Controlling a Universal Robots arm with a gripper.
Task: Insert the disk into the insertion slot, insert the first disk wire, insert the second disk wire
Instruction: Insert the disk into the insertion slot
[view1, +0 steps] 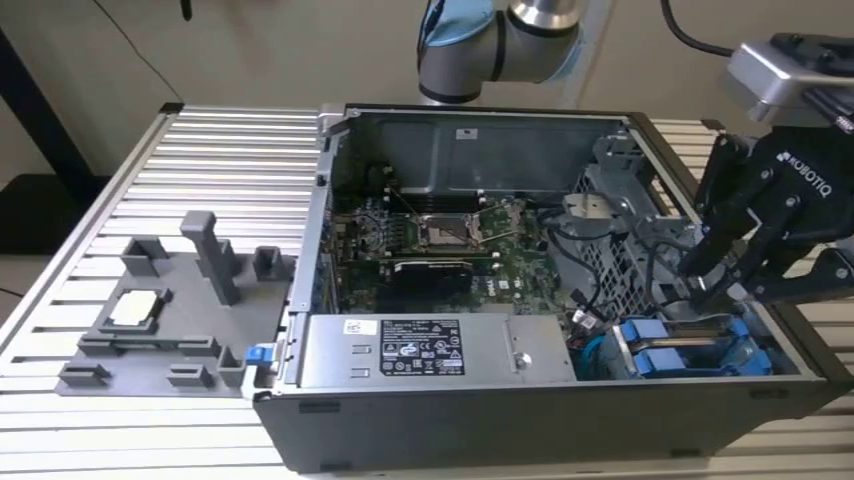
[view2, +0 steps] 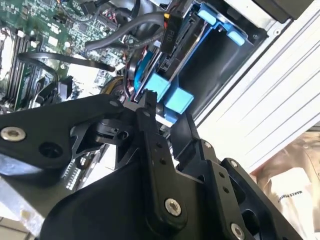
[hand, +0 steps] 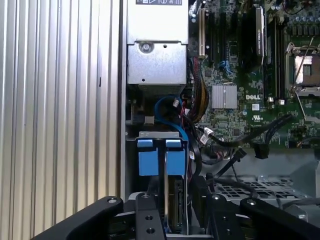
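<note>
The gripper (hand: 176, 225) clamps the disk (hand: 175, 200) edge-on at the insertion slot (hand: 159, 134). Tilt may jam it or snag the cables (hand: 220, 142).

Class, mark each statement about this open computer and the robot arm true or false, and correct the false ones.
1. The computer case lies open on a slatted metal table. True.
2. The gripper hangs over the grey tray. False: it reaches into the case beside the disk.
3. The disk's blue carrier sits at the insertion slot, inside the case. True.
4. The white-topped chip lies inside the case. False: it rests on the grey tray, outside the case.
</note>
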